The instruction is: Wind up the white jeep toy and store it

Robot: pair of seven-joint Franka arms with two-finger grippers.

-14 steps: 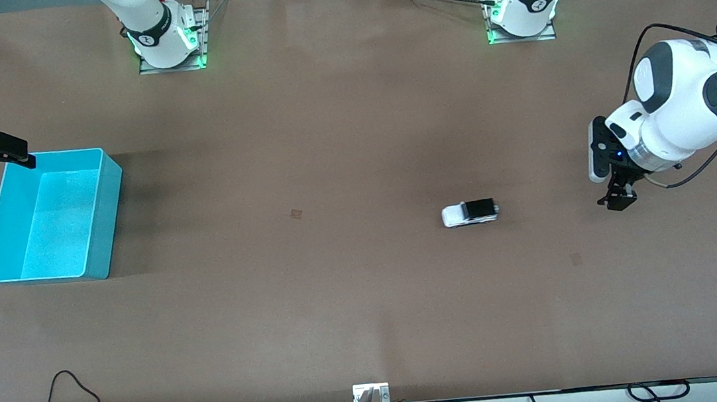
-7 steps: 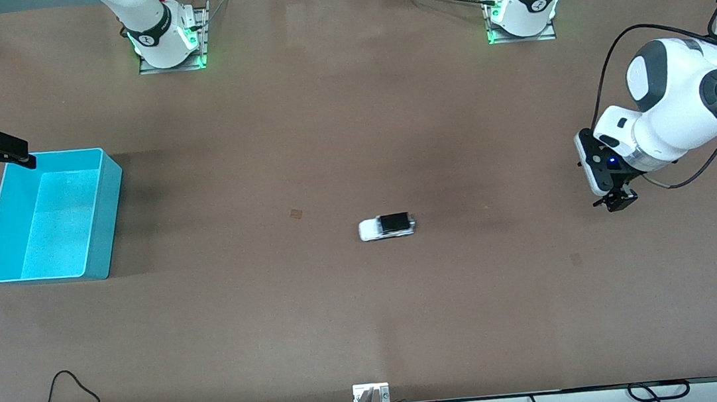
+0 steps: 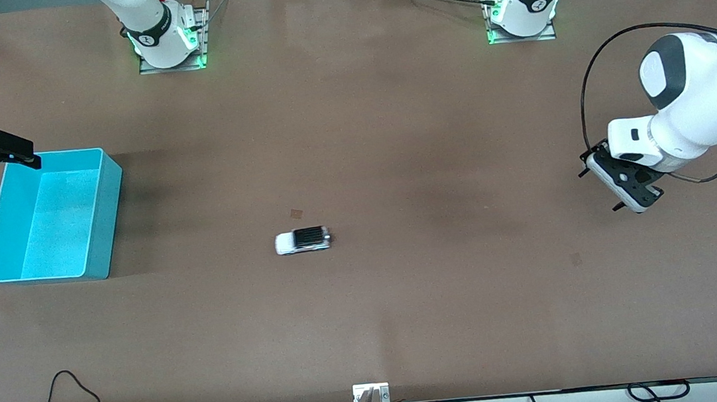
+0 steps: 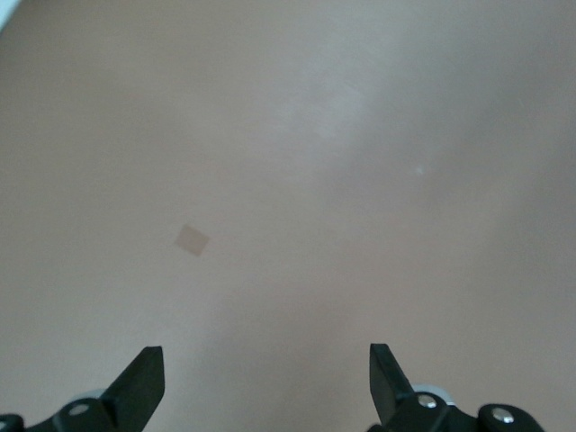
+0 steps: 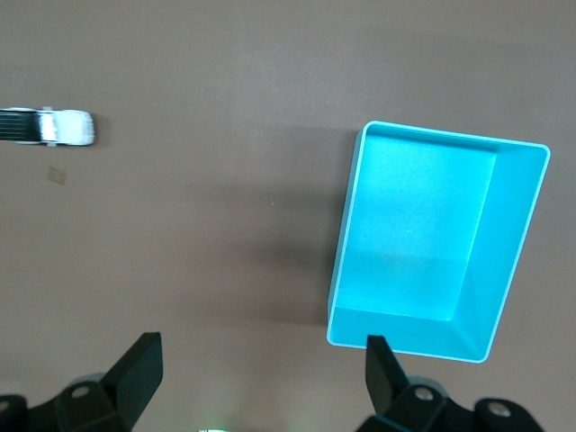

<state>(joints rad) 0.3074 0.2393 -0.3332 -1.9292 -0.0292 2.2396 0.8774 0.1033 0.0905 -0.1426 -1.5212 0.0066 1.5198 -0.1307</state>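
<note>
I'm seeing white jeep (image 3: 302,240), black ribbed roof, rolling left across mid-table. Left gripper (image 4: 266,385), right gripper (image 5: 258,376) hanging spread wide, gripping nothing, over table ends.

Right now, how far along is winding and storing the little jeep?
The small white jeep toy with the black ribbed roof rolls left across mid-table on its own, so any winding looks finished. Nothing is in hand: the left gripper and right gripper are open, empty. Left: putting it into the empty turquoise plastic bin.

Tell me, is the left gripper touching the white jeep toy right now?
Apart. The front view shows bare table between the white jeep toy and the left gripper; the left wrist view shows open fingers with nothing between them.
</note>
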